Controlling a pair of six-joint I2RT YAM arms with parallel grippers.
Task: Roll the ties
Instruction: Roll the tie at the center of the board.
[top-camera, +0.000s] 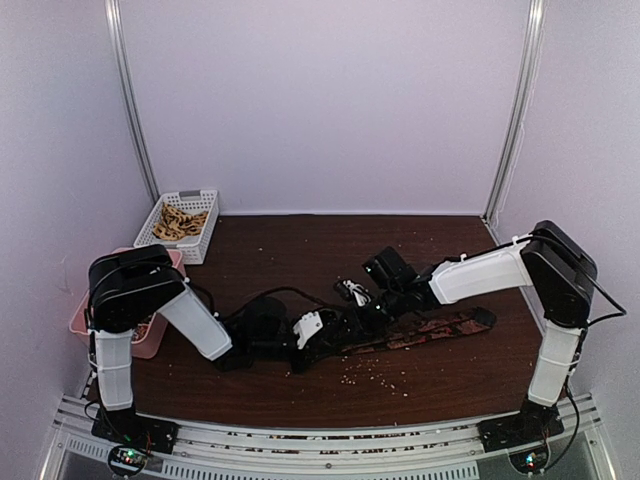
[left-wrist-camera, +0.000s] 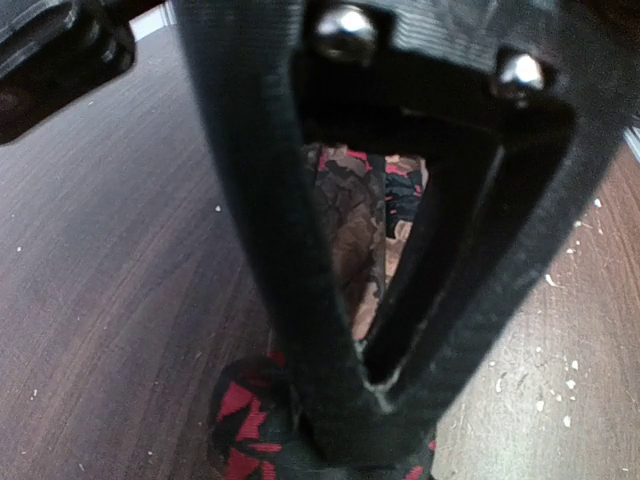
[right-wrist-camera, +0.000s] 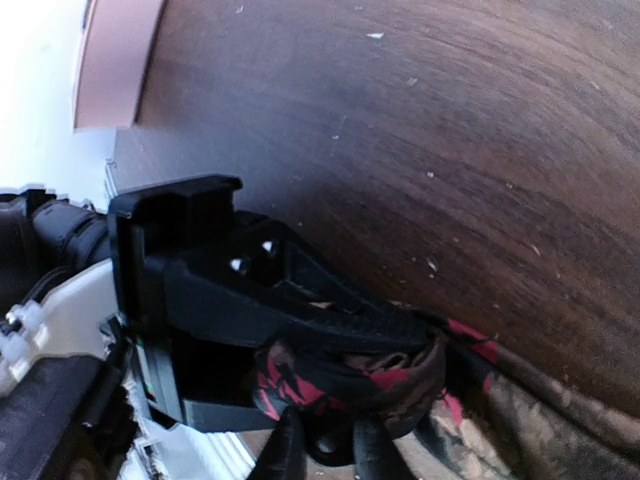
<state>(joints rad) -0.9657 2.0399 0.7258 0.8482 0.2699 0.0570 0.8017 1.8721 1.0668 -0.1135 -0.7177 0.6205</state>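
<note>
We see left hand (left-wrist-camera: 374, 392) pinching tie (left-wrist-camera: 345, 222) at frame bottom; right hand (right-wrist-camera: 327, 455) grip we cannot tell; white basket (top-camera: 188, 252) upper left of tabletop (top-camera: 300, 245).

Table (top-camera: 300, 240): dark wood, scattered with pale crumbs (top-camera: 375, 372).
Tie (top-camera: 440, 328): lying right of centre — red-and-brown pattern.
Basket (top-camera: 190, 250): white, far-left corner.

Soft, even white light fills the scene; the pale walls (top-camera: 320, 100) glow and the dark table (top-camera: 300, 235) looks dim, with faint shadows. Left wrist view: fingers (left-wrist-camera: 270, 250) blurred, screws (left-wrist-camera: 345, 30) glinting. Right wrist view: far-left corner blown white, sheen on the table.
</note>
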